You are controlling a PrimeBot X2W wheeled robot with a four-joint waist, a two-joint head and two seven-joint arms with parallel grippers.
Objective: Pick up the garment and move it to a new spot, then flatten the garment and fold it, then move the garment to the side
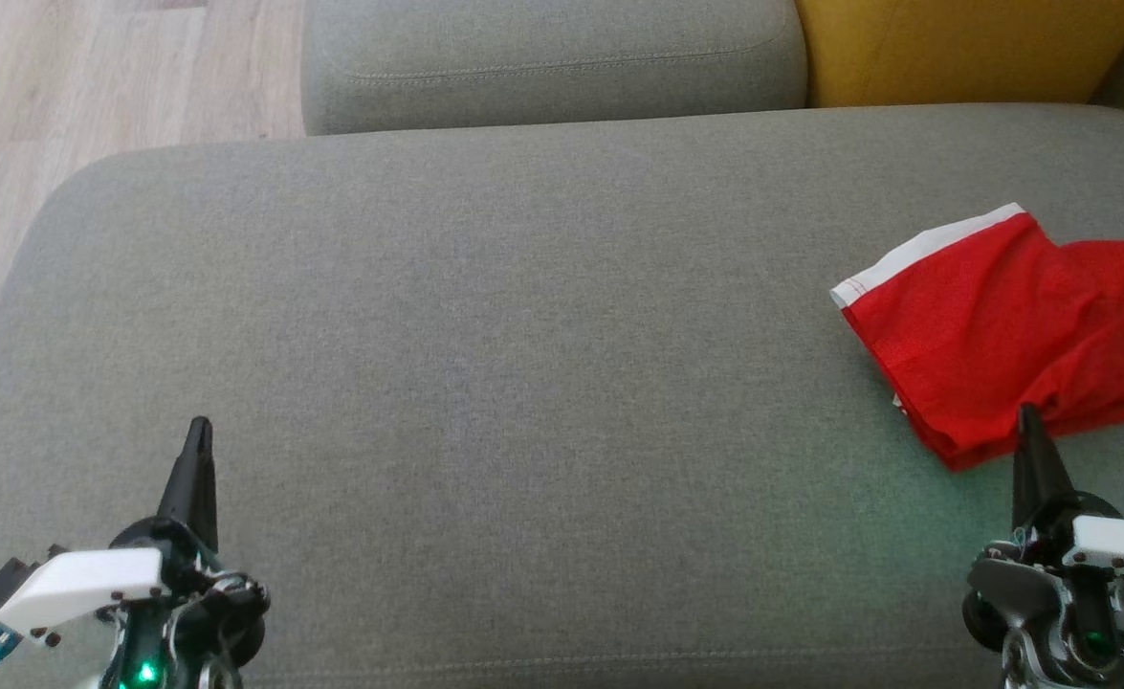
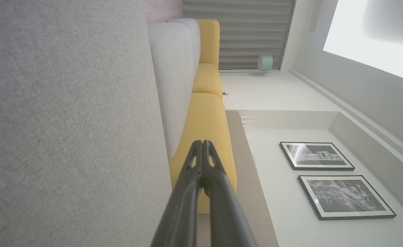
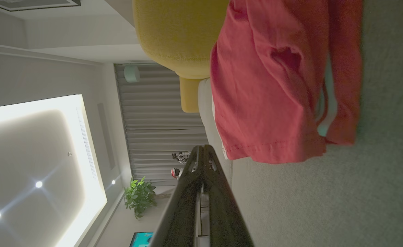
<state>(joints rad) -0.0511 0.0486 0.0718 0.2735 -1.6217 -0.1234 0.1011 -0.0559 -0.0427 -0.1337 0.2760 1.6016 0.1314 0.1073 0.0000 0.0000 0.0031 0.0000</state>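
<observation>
A red garment [image 1: 1006, 330] with a white waistband lies folded on the right part of the grey cushion [image 1: 523, 383]. My right gripper [image 1: 1030, 413] is shut, its tip at the garment's near edge, holding nothing. The right wrist view shows the same red garment [image 3: 276, 85] just beyond my shut right gripper [image 3: 203, 147], lying on the grey cushion [image 3: 324, 206]. At the lower left my left gripper [image 1: 200, 424] is shut and empty above bare cushion. Its fingertips [image 2: 201, 142] are pressed together in the left wrist view.
A second grey cushion [image 1: 552, 57] and a yellow cushion [image 1: 963, 48] lie behind the main one. Wooden floor [image 1: 64, 86] shows at the far left. The cushion's left and middle are bare fabric.
</observation>
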